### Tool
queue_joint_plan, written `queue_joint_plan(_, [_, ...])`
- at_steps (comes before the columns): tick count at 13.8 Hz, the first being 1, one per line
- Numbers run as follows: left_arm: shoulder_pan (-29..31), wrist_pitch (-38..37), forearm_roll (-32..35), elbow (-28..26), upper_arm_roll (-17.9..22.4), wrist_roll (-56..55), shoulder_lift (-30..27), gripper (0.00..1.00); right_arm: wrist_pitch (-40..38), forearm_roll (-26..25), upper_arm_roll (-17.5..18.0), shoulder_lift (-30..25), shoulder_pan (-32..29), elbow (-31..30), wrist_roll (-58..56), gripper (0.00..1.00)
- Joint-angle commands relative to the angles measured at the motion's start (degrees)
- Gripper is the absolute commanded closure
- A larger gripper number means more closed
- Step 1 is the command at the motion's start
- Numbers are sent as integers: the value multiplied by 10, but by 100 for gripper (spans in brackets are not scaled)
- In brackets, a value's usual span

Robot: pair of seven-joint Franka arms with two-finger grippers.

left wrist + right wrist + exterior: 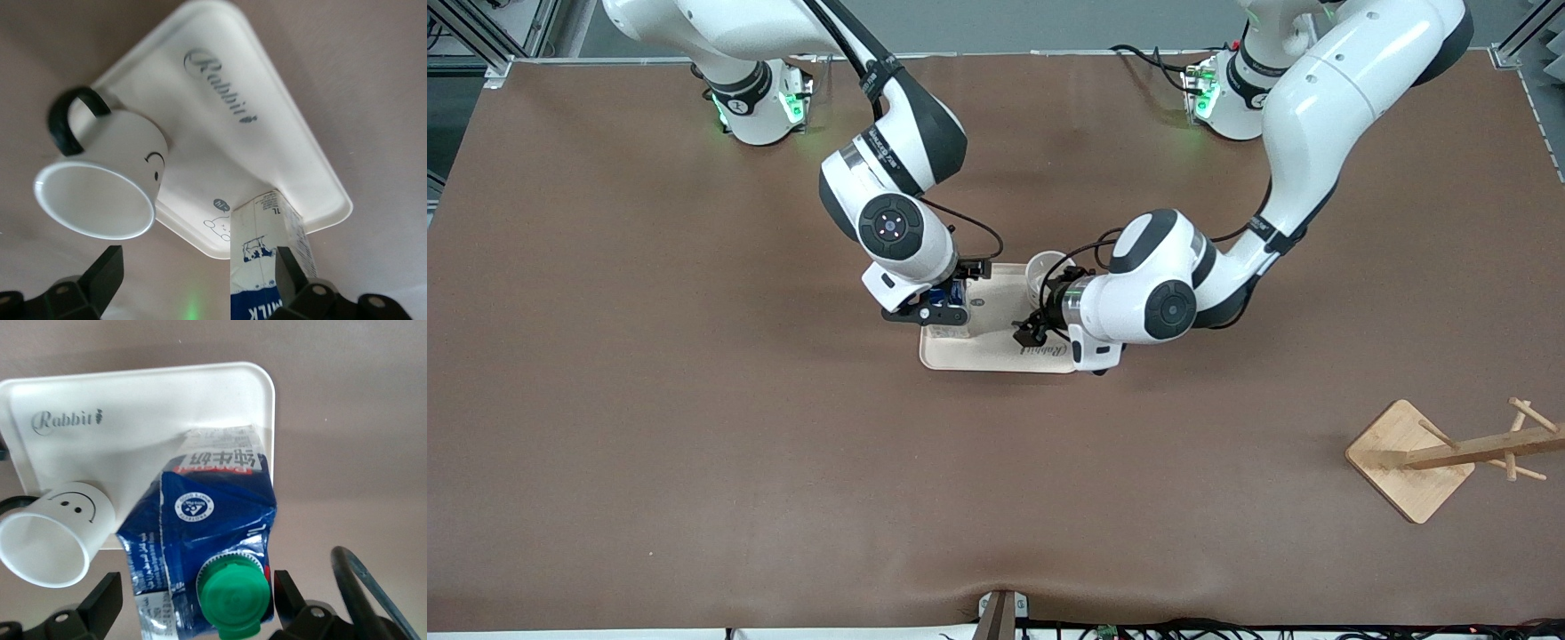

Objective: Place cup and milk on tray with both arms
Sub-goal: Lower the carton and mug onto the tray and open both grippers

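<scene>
The cream tray point(996, 353) lies mid-table. On it stand the white smiley cup point(1045, 271), at the corner farther from the front camera, and the blue milk point(947, 331) at the right arm's end. My right gripper point(938, 309) hangs right over the milk, open. In the right wrist view its fingers point(103, 600) stand either side of the green-capped milk point(207, 520), with the cup point(57, 533) and tray point(133, 447) below. My left gripper point(1030, 331) is open and empty over the tray beside the cup. The left wrist view shows the left gripper point(197, 287), the cup point(113, 173), the milk point(267, 253) and the tray point(200, 127).
A wooden stand point(1409, 458) with pegs stands upright near the front corner at the left arm's end. A black cable point(360, 587) loops beside the right gripper. Brown tabletop point(694, 400) surrounds the tray.
</scene>
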Motion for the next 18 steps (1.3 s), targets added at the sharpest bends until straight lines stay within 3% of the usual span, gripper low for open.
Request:
queue_joint_plan(1, [5,-88,27,67,0,16,-8,0,-10,2,-4,-1,-2,17,7,0])
queue_joint_plan(4, [29,-155,61,93,-4,61,-23,0,-10,-1,-7,-14,-2,28,25,0])
queue_joint_plan(11, [137,-185,91,91,0,294,-147,0,-56,-43,-42,-29,-6,55,102,0])
queue_joint_plan(13, [152,-207,127,92,0,335,-174,0,-77,-65,-56,-30,-7,96,111,0])
queue_joint_plan(15, [162,-221,171,92,2,400,-217,0,-147,-88,-56,-30,-9,142,108,0])
queue_joint_plan(18, [204,-230,173,93,-3,495,-242,0,-158,-84,-63,-36,-34,177,107,0])
